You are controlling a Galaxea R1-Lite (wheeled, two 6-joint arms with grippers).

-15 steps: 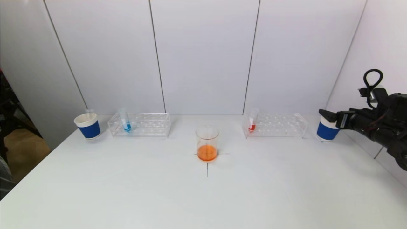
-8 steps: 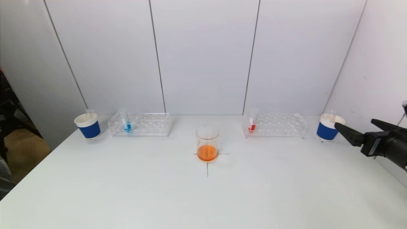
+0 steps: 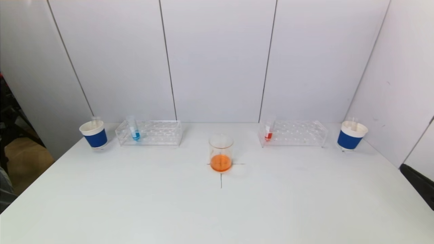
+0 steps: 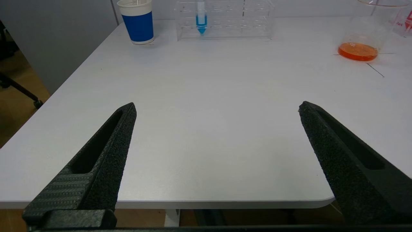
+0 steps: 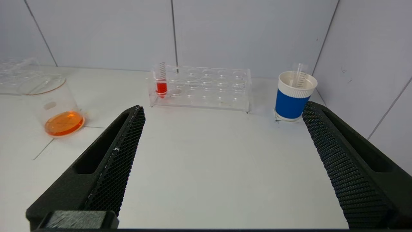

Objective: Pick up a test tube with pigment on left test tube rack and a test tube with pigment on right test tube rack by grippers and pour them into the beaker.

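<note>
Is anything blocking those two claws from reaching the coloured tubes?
Nothing visible. Bare table lies between the open left gripper and the blue tube, and between the open right gripper and the red tube. The beaker stands off to the side of both paths.

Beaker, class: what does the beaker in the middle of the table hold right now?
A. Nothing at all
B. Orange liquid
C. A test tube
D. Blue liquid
B: the beaker has a shallow layer of orange liquid at its bottom, while the blue tube and red tube stand in their racks.
</note>
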